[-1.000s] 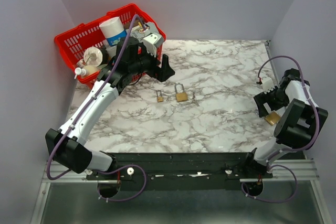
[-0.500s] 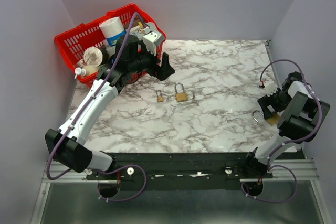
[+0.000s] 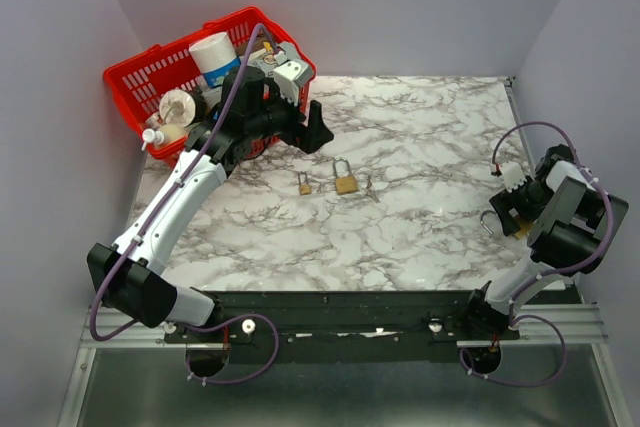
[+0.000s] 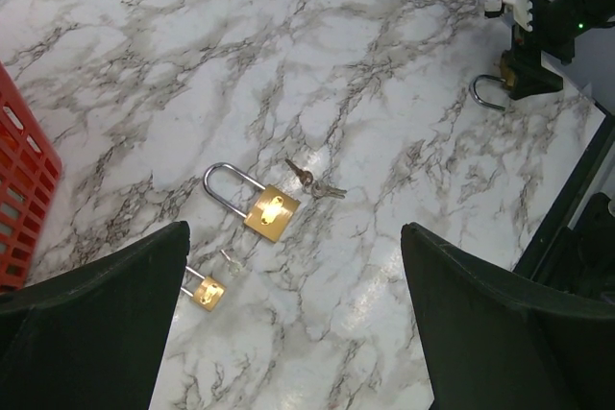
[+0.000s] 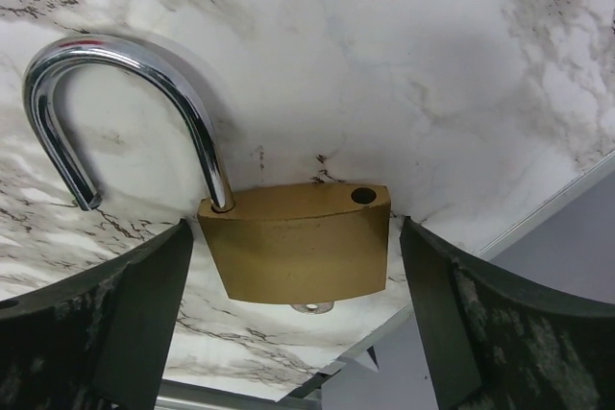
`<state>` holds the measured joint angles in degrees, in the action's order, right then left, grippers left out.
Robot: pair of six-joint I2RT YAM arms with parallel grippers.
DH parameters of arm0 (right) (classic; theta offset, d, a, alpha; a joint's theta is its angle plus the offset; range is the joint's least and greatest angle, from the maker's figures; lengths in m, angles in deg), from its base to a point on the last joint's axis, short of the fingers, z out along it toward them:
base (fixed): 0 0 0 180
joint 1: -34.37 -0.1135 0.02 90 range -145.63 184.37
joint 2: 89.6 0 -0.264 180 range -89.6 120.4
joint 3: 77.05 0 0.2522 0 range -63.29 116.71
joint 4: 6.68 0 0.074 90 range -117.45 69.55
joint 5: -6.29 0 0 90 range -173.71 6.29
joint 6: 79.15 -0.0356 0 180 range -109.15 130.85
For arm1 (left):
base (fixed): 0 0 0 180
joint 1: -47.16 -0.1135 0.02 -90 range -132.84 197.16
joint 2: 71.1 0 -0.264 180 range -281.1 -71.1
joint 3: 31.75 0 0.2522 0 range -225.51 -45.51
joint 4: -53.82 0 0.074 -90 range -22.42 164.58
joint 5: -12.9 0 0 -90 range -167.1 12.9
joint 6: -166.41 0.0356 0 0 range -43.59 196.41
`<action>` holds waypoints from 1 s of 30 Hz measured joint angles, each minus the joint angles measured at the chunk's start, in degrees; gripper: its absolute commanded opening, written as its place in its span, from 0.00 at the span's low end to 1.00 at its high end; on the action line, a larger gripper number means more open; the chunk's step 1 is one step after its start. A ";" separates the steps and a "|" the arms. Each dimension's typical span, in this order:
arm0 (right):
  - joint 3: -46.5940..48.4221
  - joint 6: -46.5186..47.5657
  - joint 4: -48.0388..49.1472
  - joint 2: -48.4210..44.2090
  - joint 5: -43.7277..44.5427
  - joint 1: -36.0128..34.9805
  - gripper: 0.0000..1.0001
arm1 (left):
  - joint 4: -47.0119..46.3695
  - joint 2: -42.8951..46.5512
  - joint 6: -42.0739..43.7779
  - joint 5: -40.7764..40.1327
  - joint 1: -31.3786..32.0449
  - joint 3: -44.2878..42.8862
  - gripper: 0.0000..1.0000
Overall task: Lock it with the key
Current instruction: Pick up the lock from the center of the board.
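Right wrist view had the right gripper spread wide, holding nothing, its fingers either side of a brass padlock whose shackle stood open. Just beyond lay the table edge; a skewed pinch could, I reckoned, skid the padlock off it. Far across, the left gripper, equally wide and empty, hung over the keys.

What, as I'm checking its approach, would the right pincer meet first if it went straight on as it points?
The open padlock, lying on the table between the right pincer's spread fingers, shackle swung out; how far off is unclear.
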<state>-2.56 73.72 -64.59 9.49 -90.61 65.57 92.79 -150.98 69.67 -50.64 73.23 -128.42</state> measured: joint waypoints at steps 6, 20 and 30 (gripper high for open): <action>-1.62 0.09 1.14 -1.29 -0.04 0.00 0.67 | -0.22 0.00 -0.94 -0.20 0.00 0.00 0.99; -1.60 -0.37 -3.32 -8.55 -7.19 0.13 0.18 | -7.08 0.50 -5.62 -1.49 -0.02 4.94 0.99; 3.26 -0.52 -15.69 -18.08 -19.17 -7.65 0.06 | -13.27 -4.13 -11.93 6.95 0.48 5.38 0.93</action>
<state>0.70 73.20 -80.28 -8.58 -109.78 57.92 79.52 -155.11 57.73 -43.69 73.71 -123.05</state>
